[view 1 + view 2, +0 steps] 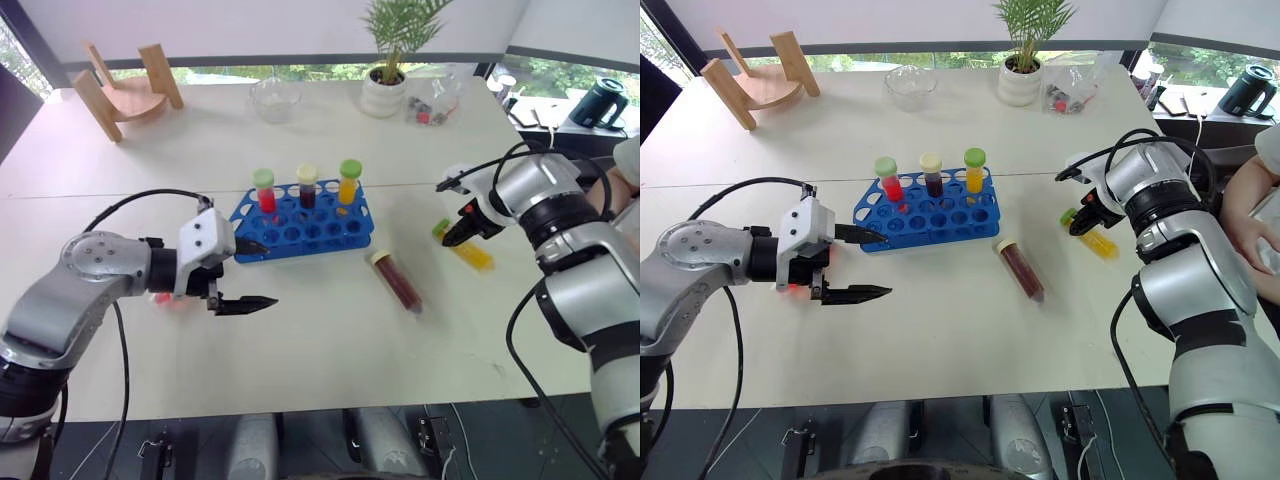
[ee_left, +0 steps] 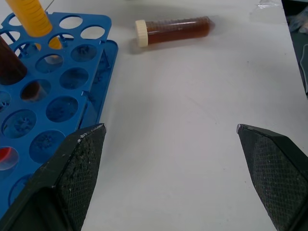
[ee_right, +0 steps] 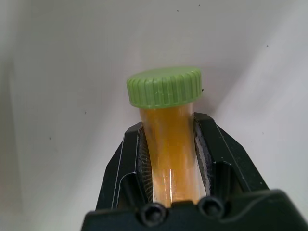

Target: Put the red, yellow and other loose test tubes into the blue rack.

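L end effector [image 1: 243, 274] agape, R [image 3: 169, 144] clamped

A broad white table [image 1: 300, 340] carries a bright blue plastic rack [image 1: 305, 225] with round holes. Right of the rack lie 2 clear plastic tubes: a brown-filled, cream-capped tube [image 1: 397, 279] just beside it and a yellow-filled, green-capped tube [image 1: 466, 248] farther out. Behind the rack stand a wooden stand [image 1: 125, 90], a clear glass bowl [image 1: 275, 98] and a white potted plant [image 1: 385, 90].
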